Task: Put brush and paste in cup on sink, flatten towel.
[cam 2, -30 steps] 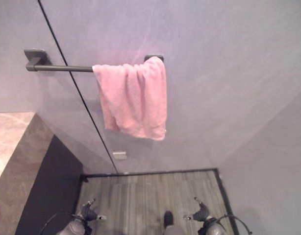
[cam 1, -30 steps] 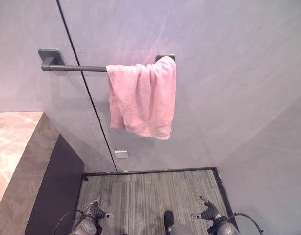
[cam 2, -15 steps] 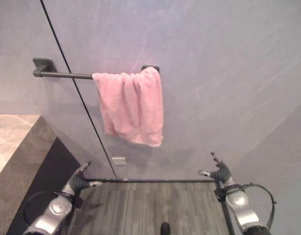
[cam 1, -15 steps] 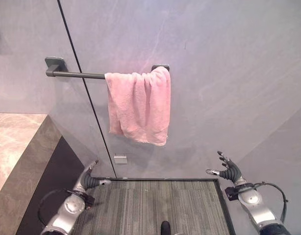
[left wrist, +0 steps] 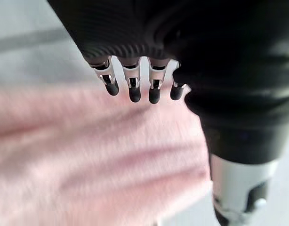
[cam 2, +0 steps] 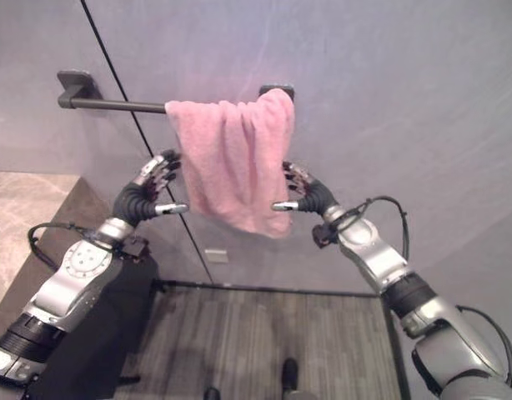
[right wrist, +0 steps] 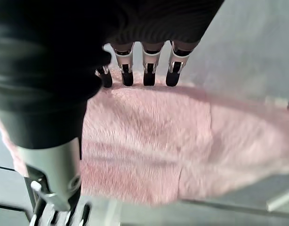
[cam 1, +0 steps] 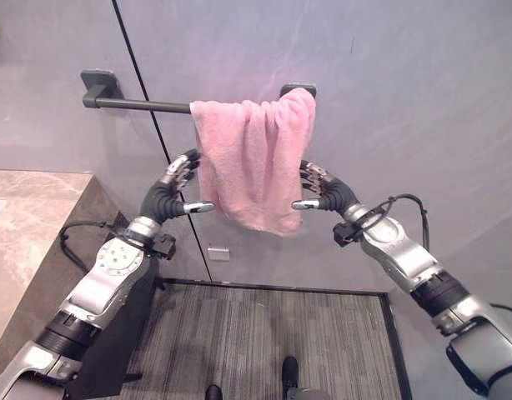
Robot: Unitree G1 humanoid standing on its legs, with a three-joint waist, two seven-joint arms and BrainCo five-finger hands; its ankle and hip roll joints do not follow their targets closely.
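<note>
Wall: grey, with a dark metal towel bar (cam 1: 139,105).
Towel: bunched pink terry towel (cam 1: 252,158) at the bar's right end.
Hands: left hand (cam 1: 179,187) and right hand (cam 1: 323,193) flank it, fingers loosely spread, holding nothing.
Risk: an uneven pull could drag it off the bar.

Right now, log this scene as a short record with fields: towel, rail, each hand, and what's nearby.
towel: pink terry towel, bunched and draped over the rail's right end
rail: dark metal wall-mounted towel bar, its left part bare
left hand: raised at the towel's left edge, fingers open, nothing gripped
right hand: raised at the towel's right edge, fingers open, nothing gripped
nearby: marble-topped counter at left, grey striped floor below
</note>
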